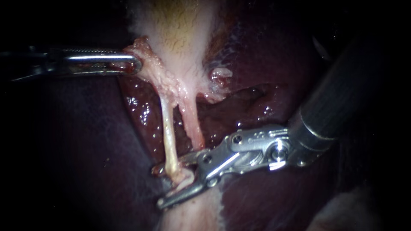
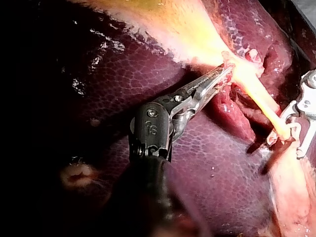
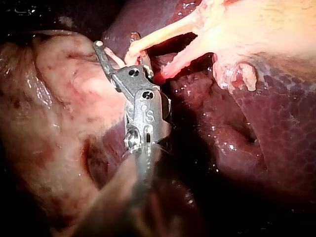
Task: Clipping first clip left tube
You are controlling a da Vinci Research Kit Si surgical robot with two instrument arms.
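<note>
The pale gallbladder [image 1: 180, 30] hangs at the top middle and narrows into two tubes. The left tube [image 1: 169, 137] is thin and cream; the right tube [image 1: 193, 126] is pinker. My left instrument [image 1: 130, 64] comes in level from the left, its jaws shut on the gallbladder's ragged lower edge and holding it taut. My right instrument [image 1: 157, 186] comes in from the right with its jaws open, one on each side of the left tube's lower end. In the right wrist view, the right instrument [image 3: 116, 45] straddles that left tube [image 3: 158, 35]. The left wrist view shows my left instrument [image 2: 221, 75] shut on the gallbladder edge.
Dark red liver [image 1: 265, 77] lies behind and around the tubes, wet and glistening. Pale fatty tissue [image 1: 192, 214] sits below the tubes' lower ends. A pale lumpy mass [image 3: 44, 113] lies beside my right instrument in its wrist view.
</note>
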